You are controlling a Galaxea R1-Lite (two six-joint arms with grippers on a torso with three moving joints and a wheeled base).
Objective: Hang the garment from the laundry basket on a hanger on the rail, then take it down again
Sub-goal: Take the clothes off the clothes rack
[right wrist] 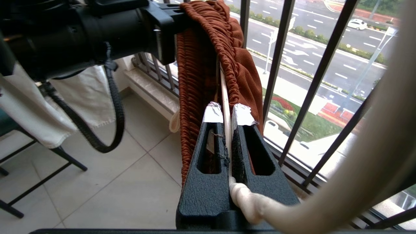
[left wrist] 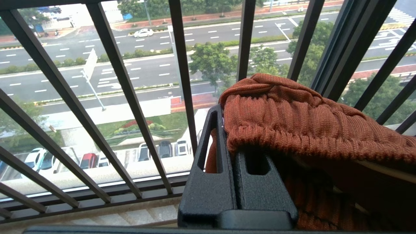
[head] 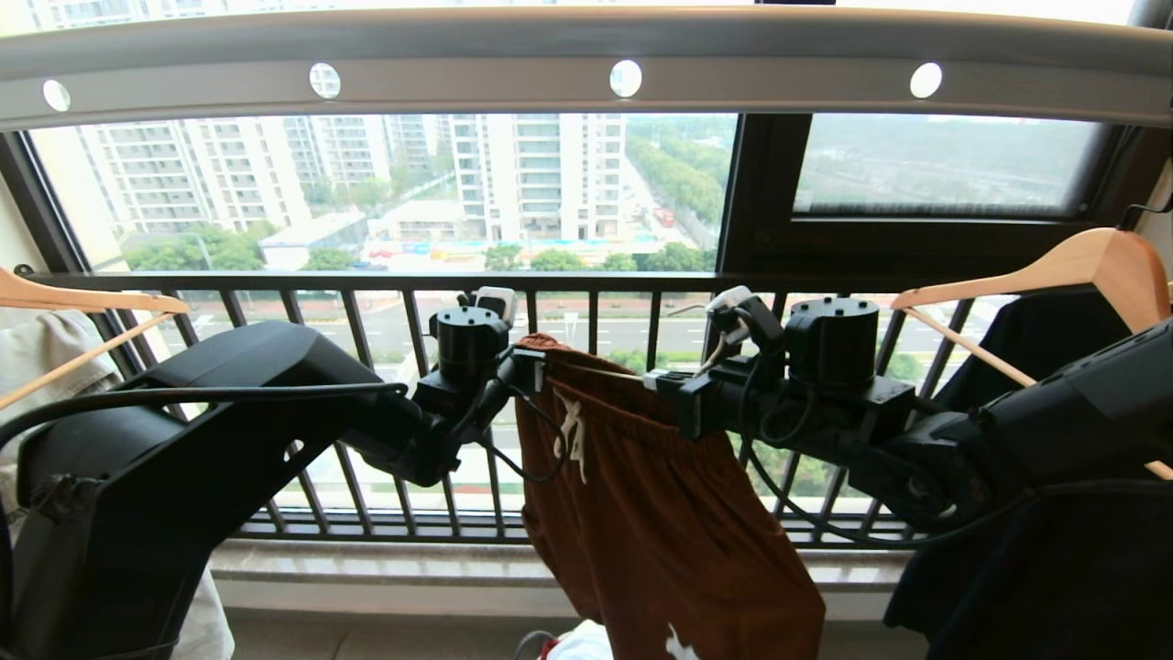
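Currently: garment [head: 641,513] hangs below rail [head: 586,55]; left gripper [head: 524,359] clamped on waistband, right gripper [right wrist: 227,113] clamped on hanger [right wrist: 226,107], waistband sloping down from left to right.

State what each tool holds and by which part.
Left tool: shut on the rust-brown soft fabric shorts, at the gathered waistband. Right tool: shut on the thin cream-white wire hanger, along its arm.
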